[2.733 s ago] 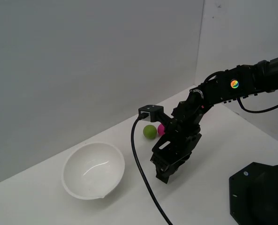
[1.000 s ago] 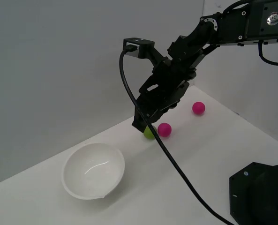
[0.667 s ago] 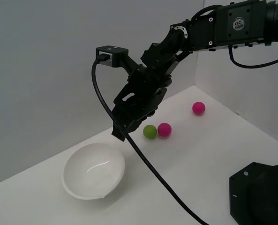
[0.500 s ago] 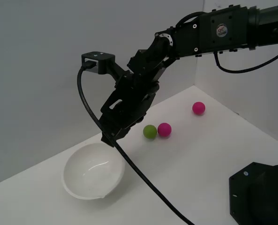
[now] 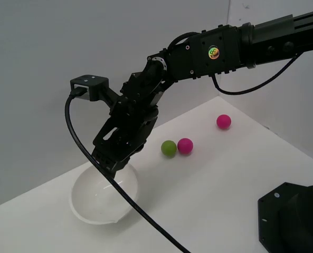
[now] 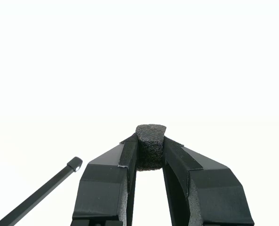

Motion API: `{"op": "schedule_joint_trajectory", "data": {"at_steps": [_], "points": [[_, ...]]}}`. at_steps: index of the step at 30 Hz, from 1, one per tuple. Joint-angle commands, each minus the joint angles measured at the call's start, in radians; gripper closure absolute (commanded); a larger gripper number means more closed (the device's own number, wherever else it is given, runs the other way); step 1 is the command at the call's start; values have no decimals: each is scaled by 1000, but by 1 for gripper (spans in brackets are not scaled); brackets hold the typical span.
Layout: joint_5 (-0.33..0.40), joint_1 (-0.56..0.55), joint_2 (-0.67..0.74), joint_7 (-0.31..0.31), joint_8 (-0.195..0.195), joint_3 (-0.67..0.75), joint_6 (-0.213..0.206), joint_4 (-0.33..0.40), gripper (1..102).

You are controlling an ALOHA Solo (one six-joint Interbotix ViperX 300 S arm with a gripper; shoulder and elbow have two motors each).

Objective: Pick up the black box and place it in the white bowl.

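Your end effector (image 6: 150, 151) is clamped on the black box (image 6: 150, 145), a rough, foam-like matte cube with rounded corners, pinched between ribbed pads (image 6: 129, 151). In the exterior view it hangs over the white bowl (image 5: 87, 203), glossy, smooth and deep, which sits on the plain white bench (image 5: 219, 179).

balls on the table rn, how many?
3. Green ball and pink ball sit side by side, apparently touching, to the exterior view's right of the bowl. Second pink ball lies apart, further right. The arm could hide others.
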Motion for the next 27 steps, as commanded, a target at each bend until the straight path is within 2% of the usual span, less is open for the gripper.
{"op": "schedule_joint_trajectory", "data": {"at_steps": [1,4,6,9,13,20,27], "points": [[-32,-5,14,5,2,21,-18,-28,100],[-32,-5,9,5,2,17,-34,-28,98],[-32,-5,5,5,2,12,-40,-28,90],[-32,-5,-3,5,2,3,-54,-28,70],[-32,-5,-15,5,2,-8,-63,-28,51],[-34,-5,-18,5,2,-11,-67,-29,6],[-34,-5,-18,5,2,-11,-67,-29,5]]}}
